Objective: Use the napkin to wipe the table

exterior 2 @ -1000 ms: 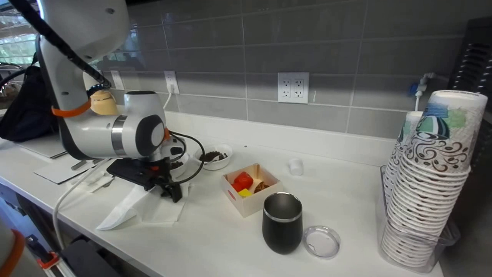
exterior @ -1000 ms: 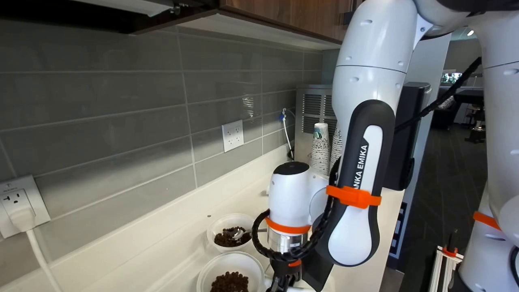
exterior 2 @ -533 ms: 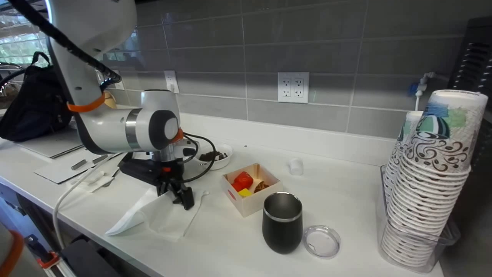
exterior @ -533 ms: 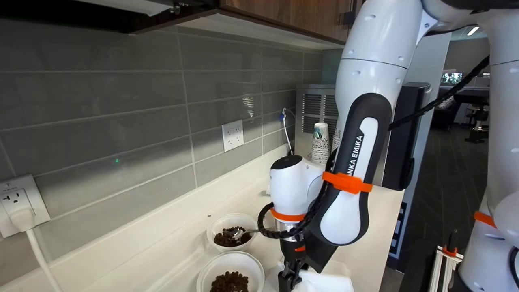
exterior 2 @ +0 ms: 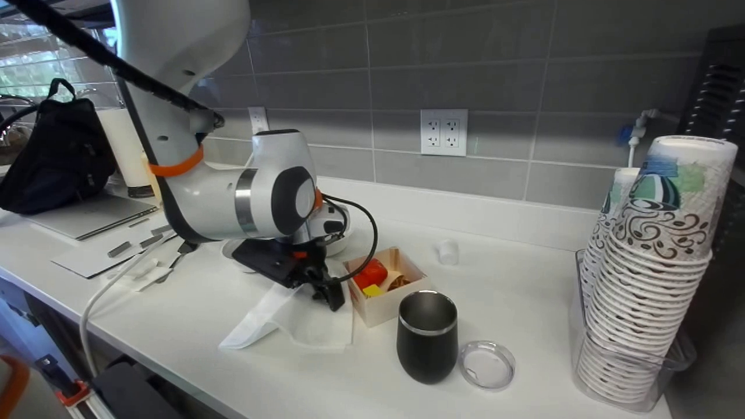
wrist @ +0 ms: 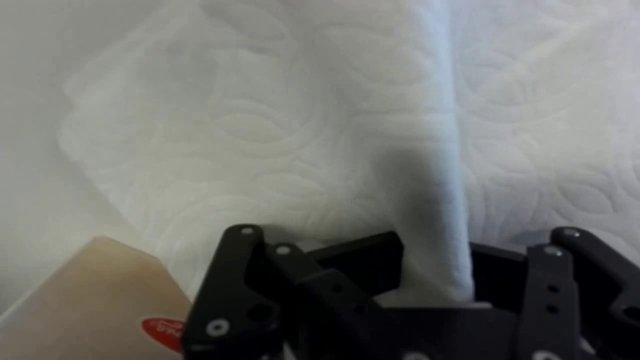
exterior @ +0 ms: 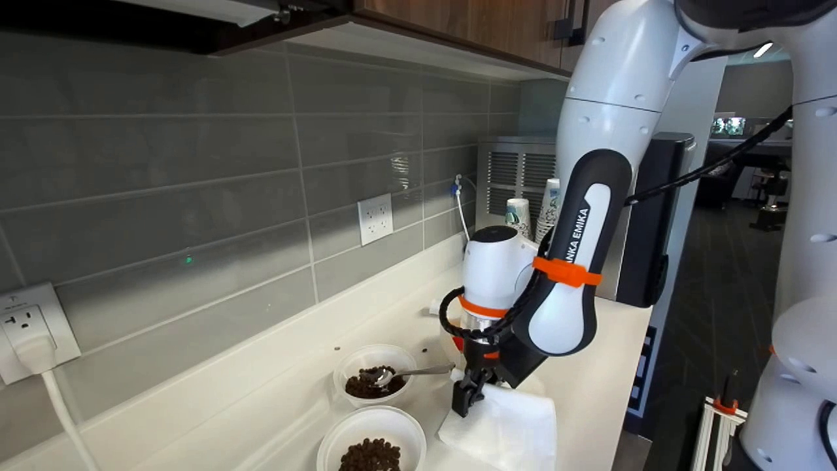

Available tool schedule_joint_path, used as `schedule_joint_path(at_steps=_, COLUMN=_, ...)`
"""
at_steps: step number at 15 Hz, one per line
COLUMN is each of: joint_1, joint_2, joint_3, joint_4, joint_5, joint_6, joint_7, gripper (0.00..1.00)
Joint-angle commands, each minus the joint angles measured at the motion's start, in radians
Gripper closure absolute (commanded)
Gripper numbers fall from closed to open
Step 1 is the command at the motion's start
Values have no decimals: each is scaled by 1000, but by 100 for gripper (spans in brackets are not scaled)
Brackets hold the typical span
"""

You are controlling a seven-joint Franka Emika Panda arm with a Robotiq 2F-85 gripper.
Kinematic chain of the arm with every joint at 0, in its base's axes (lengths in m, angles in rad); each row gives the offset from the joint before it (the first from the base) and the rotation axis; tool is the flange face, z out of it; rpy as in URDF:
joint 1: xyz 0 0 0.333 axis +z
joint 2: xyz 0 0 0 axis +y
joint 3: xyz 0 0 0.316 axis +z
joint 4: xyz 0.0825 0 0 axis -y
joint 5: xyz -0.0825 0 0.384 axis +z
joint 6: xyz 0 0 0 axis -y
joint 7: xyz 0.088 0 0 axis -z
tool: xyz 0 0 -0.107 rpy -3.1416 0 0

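Observation:
The napkin [exterior 2: 314, 326] is a white embossed sheet, partly folded up, lying on the off-white table [exterior 2: 326, 384]. It also shows in an exterior view [exterior: 507, 428] and fills most of the wrist view [wrist: 240, 130]. My gripper [exterior 2: 330, 299] points down at the napkin, low over the table. In the wrist view, a raised fold of the napkin stands between the gripper's fingertips [wrist: 436, 272], which are closed on it from both sides. The gripper also shows in an exterior view [exterior: 467, 396], at the napkin's edge by the bowls. The part of the table beneath the napkin is hidden.
A wooden box [exterior 2: 387, 308] with red and yellow items stands right beside the gripper. A black tumbler [exterior 2: 428, 349], clear lid [exterior 2: 488, 366] and paper cup stacks [exterior 2: 646, 291] stand beyond it. Two white bowls [exterior: 410, 435] [exterior: 350, 360], one with a spoon [exterior: 428, 371], stand near the wall.
My gripper has moved along the table toward the wooden box and paper cups, dragging the napkin with it. The bowls, box, tumbler and lid look unmoved.

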Motion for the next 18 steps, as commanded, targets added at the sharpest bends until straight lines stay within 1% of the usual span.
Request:
schedule_joint_path(at_steps=1, joint_1=-77, joint_2=70, joint_3=-3, joint_4=-1, joint_5=-120, joint_6=159, joint_7=35, gripper=100)
schedule_joint_path(at_steps=3, joint_1=-121, joint_2=120, joint_3=29, joint_4=-4, joint_5=-178, joint_6=216, joint_7=45, gripper=100)
schedule_joint_path(at_steps=5, joint_1=-158, joint_2=161, joint_3=59, joint_4=-7, joint_5=-263, joint_6=252, joint_7=71, gripper=100)
schedule_joint_path(at_steps=6, joint_1=-180, joint_2=166, joint_3=84, joint_4=-9, joint_5=-311, joint_6=255, joint_7=97, gripper=100)
schedule_joint_path(at_steps=7, joint_1=-192, joint_2=175, joint_3=90, joint_4=-10, joint_5=-360, joint_6=264, joint_7=110, gripper=100)
schedule_joint_path(at_steps=8, joint_1=-211, joint_2=180, joint_3=112, joint_4=-10, joint_5=-412, joint_6=260, joint_7=136, gripper=100)
schedule_joint_path(at_steps=11, joint_1=-270, joint_2=201, joint_3=176, joint_4=-10, joint_5=-588, joint_6=256, joint_7=224, gripper=100)
schedule_joint_path(at_steps=13, joint_1=-298, joint_2=209, joint_3=217, joint_4=-10, joint_5=-716, joint_6=216, joint_7=297, gripper=100)
schedule_joint_path(at_steps=15, joint_1=-312, joint_2=201, joint_3=245, joint_4=-10, joint_5=-835, joint_6=138, joint_7=398, gripper=100)
schedule_joint_path(at_steps=17, joint_1=-315, joint_2=189, joint_3=268, joint_4=-5, joint_5=-922, joint_6=43, joint_7=489, gripper=100)
schedule_joint_path(at_steps=18, joint_1=-311, joint_2=180, joint_3=280, joint_4=0, joint_5=-946, joint_6=-3, joint_7=528, gripper=100)
